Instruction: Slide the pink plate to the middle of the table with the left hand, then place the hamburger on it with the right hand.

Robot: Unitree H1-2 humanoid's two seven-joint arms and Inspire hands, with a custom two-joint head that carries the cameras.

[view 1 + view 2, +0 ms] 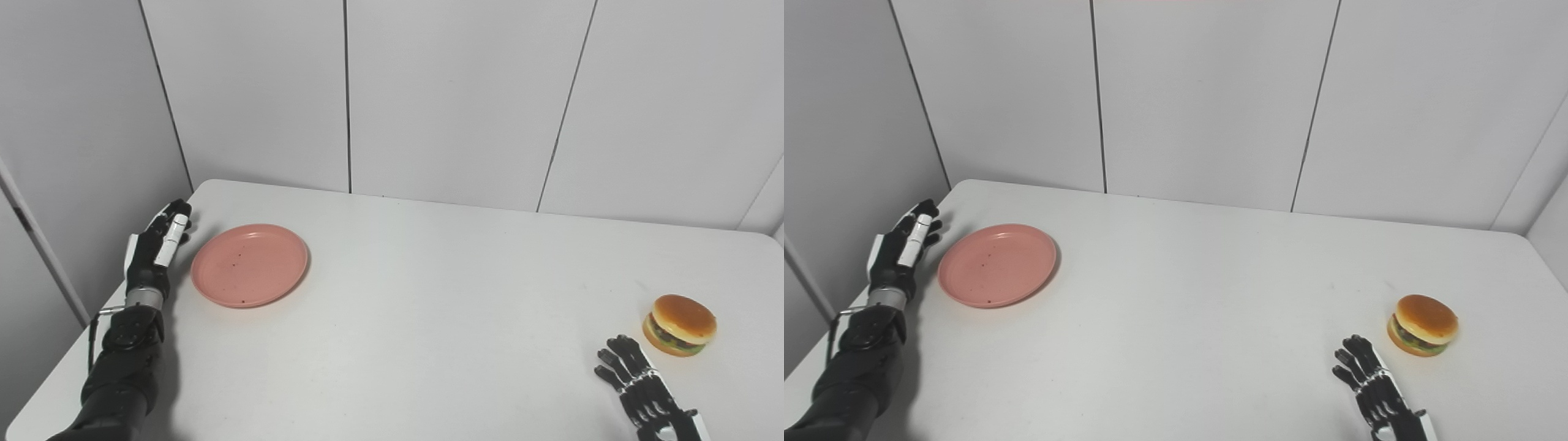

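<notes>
Left hand (153, 248), fingers apart and empty, stands just beside the round pink plastic plate (249, 264) on the white counter (429, 306); right hand (643, 392), fingers spread, lies near the toy hamburger (680, 324).

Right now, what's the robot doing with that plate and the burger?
Nothing is being held yet. The left robot hand is open beside the pink plate, at the table's left side, apparently about to push it toward the middle. The plate is empty. The hamburger sits alone on the right, and the right robot hand waits open just in front of it, not touching it.
</notes>
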